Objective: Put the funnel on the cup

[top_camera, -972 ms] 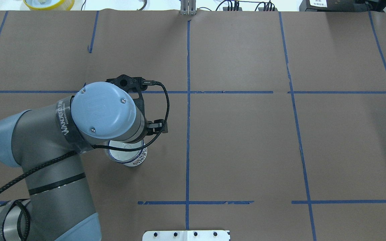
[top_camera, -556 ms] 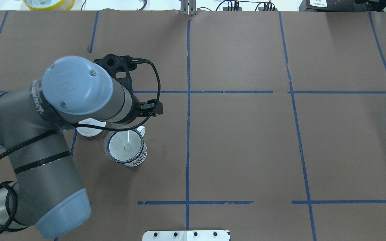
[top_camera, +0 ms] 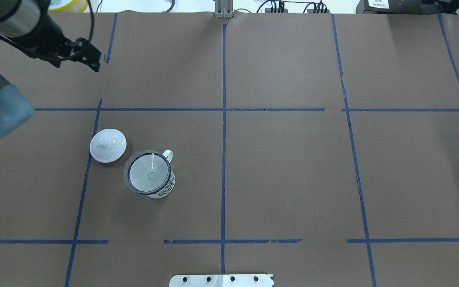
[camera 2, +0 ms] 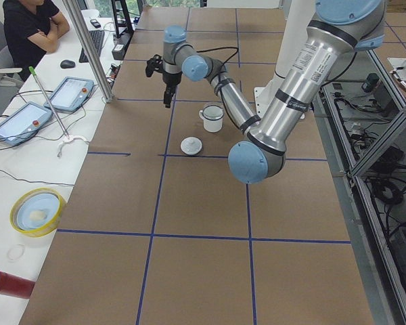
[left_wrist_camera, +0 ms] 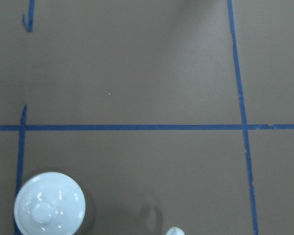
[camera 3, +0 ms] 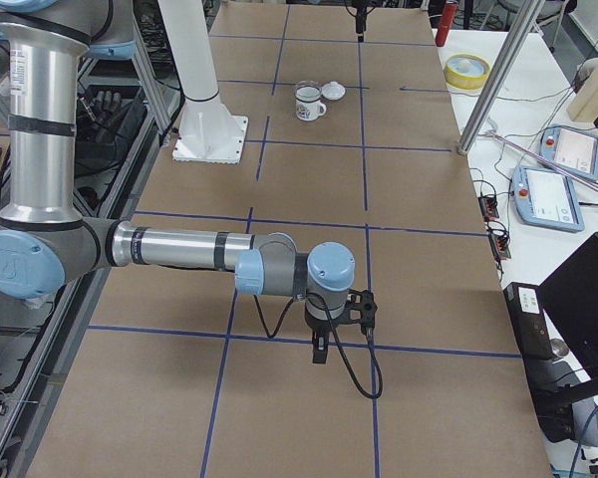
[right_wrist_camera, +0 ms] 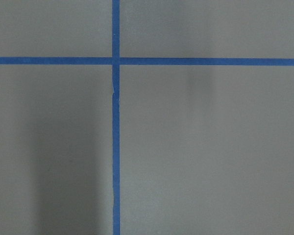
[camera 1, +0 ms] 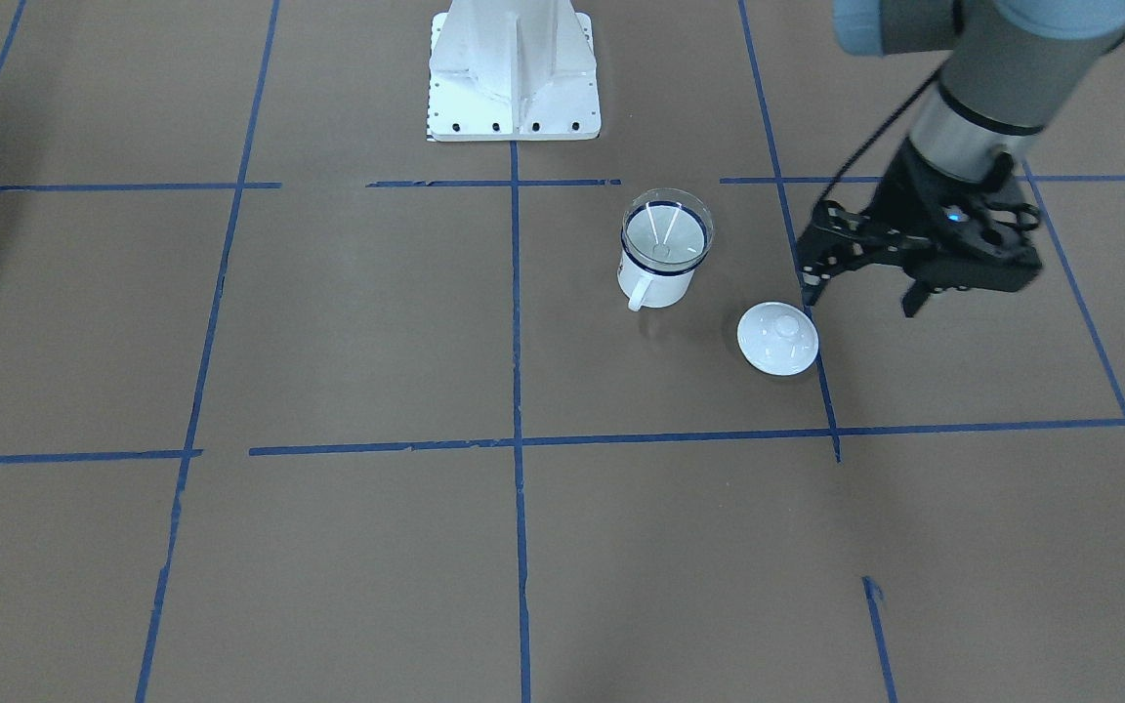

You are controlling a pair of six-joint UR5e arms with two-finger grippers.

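1. The funnel (top_camera: 150,173) sits in the cup (top_camera: 165,188). Its wide clear rim rests on the cup's dark blue rim and is about the same width, with the spout pointing down inside.
2. The cup stands upright on the worktop (top_camera: 293,171), inside one blue-taped square. Its handle (top_camera: 168,154) points away from the robot.
3. A white knobbed lid (top_camera: 108,145) lies flat just beside the cup on the robot's left, with a narrow gap between them. The lid's outer edge overlaps a blue tape line (top_camera: 81,199).
4. The left gripper (camera 1: 858,301) is raised above the worktop with its fingers (camera 1: 807,293) spread apart and nothing between them. In the overhead view it is well apart from the cup and lid, toward the far left corner.
5. The left wrist view looks down on the lid (left_wrist_camera: 50,208) at the bottom left corner, with a sliver of the cup's handle at the bottom edge.
6. The right gripper (camera 3: 319,349) shows only in the right side view. It hangs over the worktop at the robot's right end, well apart from the cup. Its fingers are spread apart.
7. The right wrist view shows only brown paper and a blue tape cross (right_wrist_camera: 116,61).
8. A broad stretch of brown paper lies between the cup and the white base plate (camera 1: 514,78), and also from the cup toward the robot's right.
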